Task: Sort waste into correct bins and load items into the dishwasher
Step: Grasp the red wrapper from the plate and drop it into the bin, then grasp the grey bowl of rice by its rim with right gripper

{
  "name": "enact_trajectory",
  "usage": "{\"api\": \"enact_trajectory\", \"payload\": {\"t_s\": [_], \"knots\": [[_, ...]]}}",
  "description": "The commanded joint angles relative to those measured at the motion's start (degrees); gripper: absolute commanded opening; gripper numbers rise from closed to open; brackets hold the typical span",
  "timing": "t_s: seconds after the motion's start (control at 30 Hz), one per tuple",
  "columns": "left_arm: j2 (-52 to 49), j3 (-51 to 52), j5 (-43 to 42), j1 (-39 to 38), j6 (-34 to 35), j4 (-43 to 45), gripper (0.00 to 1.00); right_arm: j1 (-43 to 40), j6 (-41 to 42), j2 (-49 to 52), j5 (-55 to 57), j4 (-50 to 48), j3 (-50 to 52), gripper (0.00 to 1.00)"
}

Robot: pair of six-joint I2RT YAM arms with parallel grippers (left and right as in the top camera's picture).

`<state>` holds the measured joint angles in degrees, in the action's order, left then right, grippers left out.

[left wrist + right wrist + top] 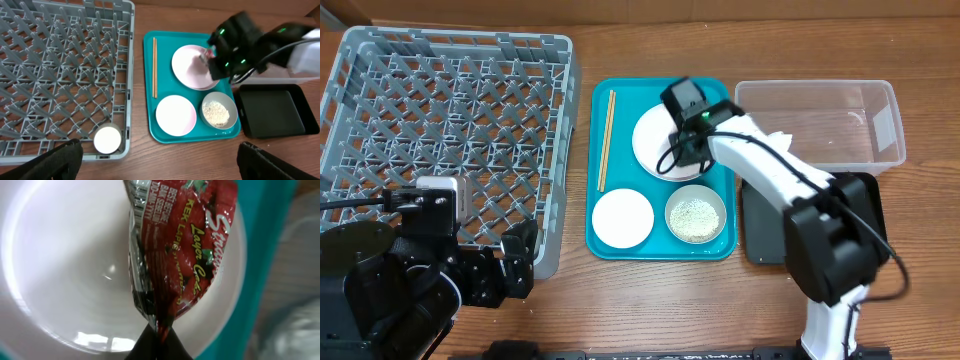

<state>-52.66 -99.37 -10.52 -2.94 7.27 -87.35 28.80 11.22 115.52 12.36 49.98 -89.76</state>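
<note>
Overhead, chopsticks (605,140): they lie on the left strip of the teal tray (660,245), long axis running away from the arms, parallel to the dish rack (450,120) wall.
Overhead, right gripper (680,150): over the plate (655,150); the fingertips are hidden from here.
Overhead, left gripper (517,262): high by the rack's near corner, holding nothing.
Overhead, bins: clear tub (850,125) at the far right, black tray (760,230) nearer, partly under the right arm.
Left wrist, left gripper (159,150): fingers spread wide at the frame's bottom corners, nothing between them.
Left wrist, bowls: white bowl (175,115) and grey-rimmed bowl (218,112) of grains (217,114) sit side by side on the tray's near end.
Right wrist, red wrapper (180,250): long axis runs up from the fingertips, above the plate; whether it touches the plate I cannot tell.
Right wrist, right gripper: pressed together, pinching the wrapper's narrow end.
Right wrist, writing: "BEST BEFORE", "KEK" and "Layer" are legible; the rest is blurred.
</note>
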Motion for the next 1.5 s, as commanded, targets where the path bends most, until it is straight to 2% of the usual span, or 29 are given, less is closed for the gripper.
{"api": "enact_trajectory", "payload": {"t_s": [0.0, 0.2, 0.33, 0.5, 0.53, 0.57, 0.63, 0.73, 0.93, 1.2, 1.27, 1.37, 1.47], "knots": [[-0.2, -0.11, -0.02, -0.31, -0.87, 0.17, 1.0, -1.49, 4.96, -10.47, 0.44, 2.03, -4.09, 0.04], [-0.2, -0.11, -0.02, -0.31, -0.87, 0.17, 1.0, -7.04, 9.9, -17.66, 0.39, 9.92, -4.09, 0.04], [-0.2, -0.11, -0.02, -0.31, -0.87, 0.17, 1.0, -11.65, 9.86, -16.52, -2.12, 12.9, -2.49, 0.05], [-0.2, -0.11, 0.0, -0.31, -0.9, 0.17, 1.0, -16.39, 9.81, -13.49, -4.48, 10.58, 3.85, 0.05], [-0.2, -0.11, 0.0, -0.31, -0.87, 0.17, 1.0, -17.11, 9.75, -12.79, -5.92, 9.99, 4.92, 0.09], [-0.2, -0.11, -0.02, -0.31, -0.87, 0.17, 1.0, -17.68, 9.09, -12.24, -7.28, 9.53, 5.49, 0.18], [-0.2, -0.11, 0.0, -0.31, -0.87, 0.17, 1.0, -18.6, 5.29, -11.96, -9.57, 8.41, 5.55, 0.45], [-0.2, -0.11, -0.02, -0.31, -0.87, 0.17, 1.0, -18.69, 5.01, -13.42, -10.88, 8.7, 4.37, 0.49], [-0.2, -0.11, -0.02, -0.31, -0.87, 0.17, 1.0, -14.8, 3.28, -19.28, -17.42, 11.02, 4.09, 0.51], [-0.2, -0.11, 0.0, -0.31, -0.87, 0.17, 1.0, -1.46, 1.05, -18.16, -17.42, 13.81, 8.5, 0.59], [-0.2, -0.11, 0.0, -0.31, -0.87, 0.17, 1.0, 0.76, 4.74, -17.49, -15.37, 13.35, 11.78, 0.62], [-0.2, -0.11, -0.02, -0.31, -0.87, 0.17, 1.0, 2.34, 13.81, -17.18, -6.25, 12.37, 17.55, 0.64], [-0.2, -0.11, 0.0, -0.31, -0.87, 0.17, 1.0, 1.9, 14.47, -17.18, -4.72, 7.63, 21.59, 0.66]]}}
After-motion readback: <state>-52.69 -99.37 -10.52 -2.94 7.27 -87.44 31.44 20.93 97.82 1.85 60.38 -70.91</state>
